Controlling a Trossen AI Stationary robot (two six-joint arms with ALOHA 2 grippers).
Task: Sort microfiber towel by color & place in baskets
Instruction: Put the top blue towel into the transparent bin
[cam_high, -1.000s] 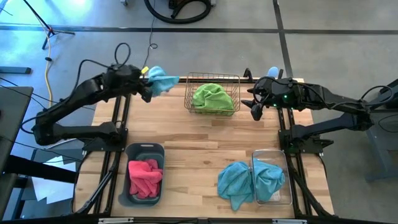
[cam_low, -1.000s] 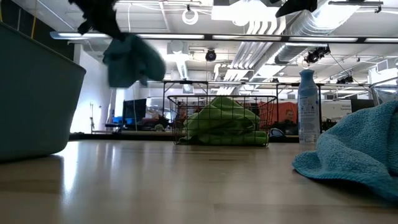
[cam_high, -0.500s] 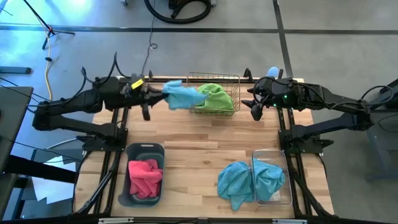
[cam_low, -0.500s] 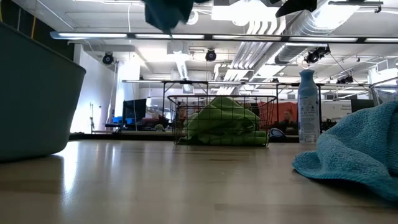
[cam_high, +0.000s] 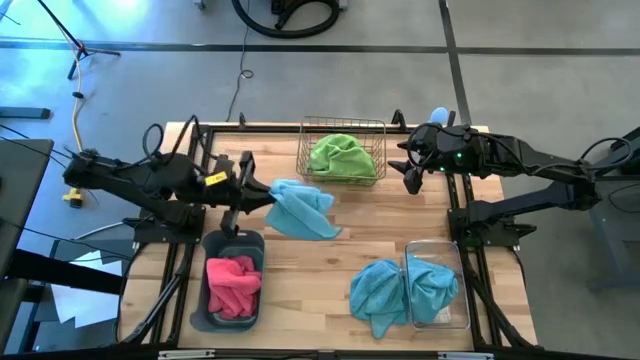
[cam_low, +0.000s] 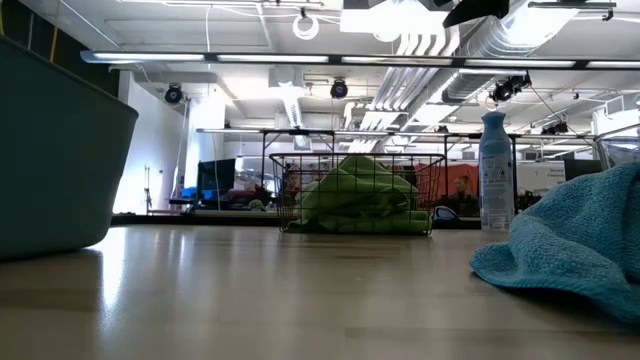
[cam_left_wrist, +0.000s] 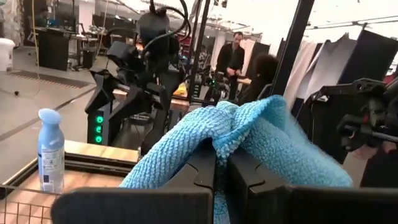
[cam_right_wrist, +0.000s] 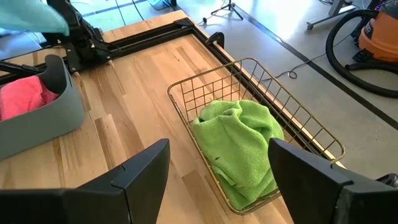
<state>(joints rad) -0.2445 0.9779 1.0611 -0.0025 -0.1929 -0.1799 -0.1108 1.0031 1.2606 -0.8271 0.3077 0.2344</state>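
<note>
My left gripper (cam_high: 262, 195) is shut on a blue towel (cam_high: 303, 208) above the table's left middle, just beyond the grey-blue tub (cam_high: 207, 275) that holds a pink towel (cam_high: 233, 284). This held towel does not show in the low view. The brass wire basket (cam_high: 342, 122) at the far edge holds a green towel (cam_high: 343, 155). Another blue towel (cam_high: 380, 290) hangs over the clear tub's (cam_high: 462, 290) left wall, partly inside and partly on the table. My right gripper (cam_high: 410, 175) hovers open, right of the wire basket. My left gripper pinches a bunched fold of the blue towel (cam_left_wrist: 227, 140) between its two fingers (cam_left_wrist: 202, 168). The fingers come at it level from the table's left. The towel is lifted clear of the table and spreads beyond the fingertips toward the table's right.
A pale blue spray bottle (cam_high: 438, 115) stands at the far right corner behind my right arm. Bare wood lies between the three containers. People (cam_left_wrist: 233, 59) stand in the room beyond the table's right side.
My left gripper has swung the blue towel from the far left corner rightward to the wire basket's left side, then back toward the near edge, to the table's left middle. It rose out of the low view as it went. It stayed shut on the towel.
</note>
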